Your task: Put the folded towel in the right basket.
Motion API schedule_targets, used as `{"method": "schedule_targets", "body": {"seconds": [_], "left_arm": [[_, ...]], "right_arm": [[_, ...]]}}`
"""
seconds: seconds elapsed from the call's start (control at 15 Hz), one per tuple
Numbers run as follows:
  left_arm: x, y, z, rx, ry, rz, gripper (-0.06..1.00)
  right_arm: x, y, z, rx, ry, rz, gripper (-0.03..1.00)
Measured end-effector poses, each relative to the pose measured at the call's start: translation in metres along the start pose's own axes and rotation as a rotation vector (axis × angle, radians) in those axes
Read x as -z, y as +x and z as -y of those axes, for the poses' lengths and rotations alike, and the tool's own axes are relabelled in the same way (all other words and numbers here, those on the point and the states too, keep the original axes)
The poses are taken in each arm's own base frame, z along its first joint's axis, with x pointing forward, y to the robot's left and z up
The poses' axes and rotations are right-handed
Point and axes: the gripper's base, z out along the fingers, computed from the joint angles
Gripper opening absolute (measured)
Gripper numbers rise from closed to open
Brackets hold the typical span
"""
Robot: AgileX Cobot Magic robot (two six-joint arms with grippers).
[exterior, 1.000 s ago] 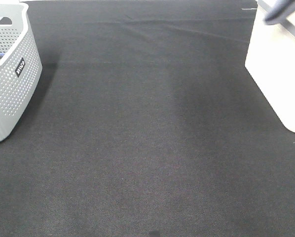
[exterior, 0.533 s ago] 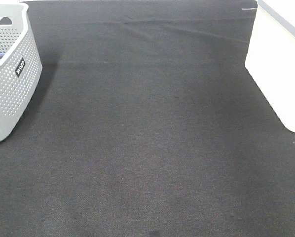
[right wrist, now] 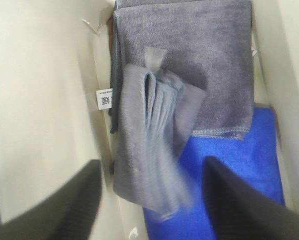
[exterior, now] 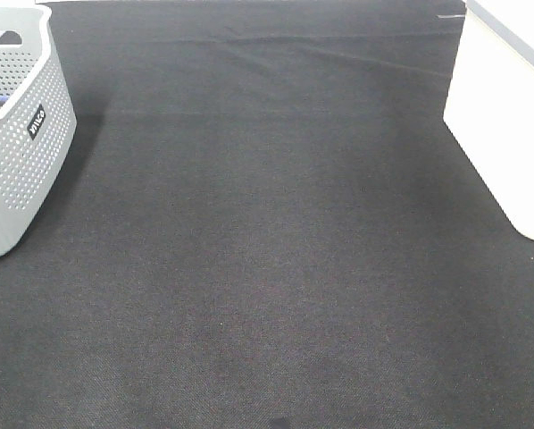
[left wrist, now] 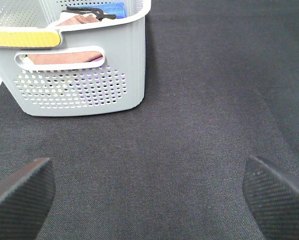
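The folded grey towel (right wrist: 152, 145) shows in the right wrist view inside the white right basket (right wrist: 44, 100), blurred, over a flat grey towel (right wrist: 199, 50) and a blue towel (right wrist: 229, 175). My right gripper (right wrist: 149, 200) is open above it, its fingers wide apart on either side and not touching it. In the exterior high view the white basket (exterior: 504, 134) stands at the right edge; its inside and both grippers are out of view there. My left gripper (left wrist: 149, 200) is open and empty over the black cloth, in front of the grey left basket (left wrist: 89, 85).
The perforated grey basket (exterior: 21, 152) stands at the left edge and holds a pinkish towel (left wrist: 64, 57) and a blue one (left wrist: 112, 8). A black cloth (exterior: 267, 250) covers the table between the two baskets.
In the exterior high view the grey towel in my right gripper showed above the white basket one second ago; it has since left the view. Nothing else moved.
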Motion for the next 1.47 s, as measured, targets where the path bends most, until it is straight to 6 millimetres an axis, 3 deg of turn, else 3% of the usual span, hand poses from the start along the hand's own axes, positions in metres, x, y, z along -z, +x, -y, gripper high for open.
{"method": "schedule_targets", "body": {"seconds": [0.13,0.27,0.53,0.87,1.0,1.2,1.47], "left_arm": [[0.000,0.000,0.000,0.000,0.000,0.000,0.97],[0.000,0.000,0.000,0.000,0.000,0.000,0.97],[0.000,0.000,0.000,0.000,0.000,0.000,0.97],[0.000,0.000,0.000,0.000,0.000,0.000,0.97],[0.000,0.000,0.000,0.000,0.000,0.000,0.97],[0.000,0.000,0.000,0.000,0.000,0.000,0.97],[0.000,0.000,0.000,0.000,0.000,0.000,0.97]], "right_arm": [[0.002,0.000,0.000,-0.001,0.000,0.004,0.65],[0.010,-0.001,-0.002,-0.006,-0.012,0.022,0.67],[0.048,-0.005,-0.018,-0.029,-0.109,0.104,0.67],[0.101,-0.001,-0.085,0.095,-0.139,0.195,0.67],[0.110,0.001,-0.095,0.112,-0.135,0.210,0.67],[0.140,0.023,-0.106,0.132,-0.135,0.208,0.67],[0.153,0.083,-0.095,0.130,-0.090,0.090,0.67]]}}
